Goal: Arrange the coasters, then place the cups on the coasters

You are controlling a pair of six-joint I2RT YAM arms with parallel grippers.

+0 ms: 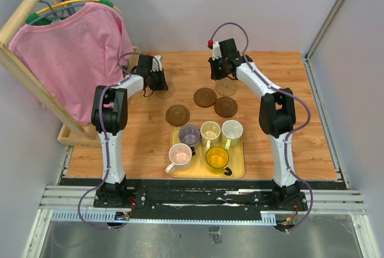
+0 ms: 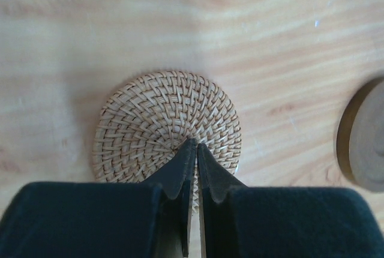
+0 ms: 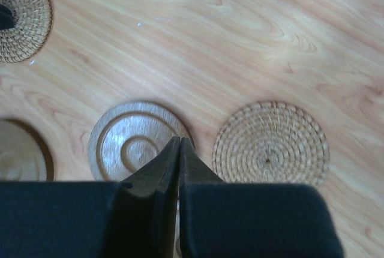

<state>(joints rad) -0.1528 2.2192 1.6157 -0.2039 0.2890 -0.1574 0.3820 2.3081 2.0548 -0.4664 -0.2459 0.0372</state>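
Arranging is unfinished: round brown coasters are spread beyond the rectangular yellow tray, on which all small handled cups are kept (left gripper, right gripper: both closed).

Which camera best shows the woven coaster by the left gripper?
The left wrist view: the woven coaster fills the middle, weave clear, its near edge behind the left gripper. The top view shows only a pale sliver beside that gripper. The right wrist view crops it at the corner.
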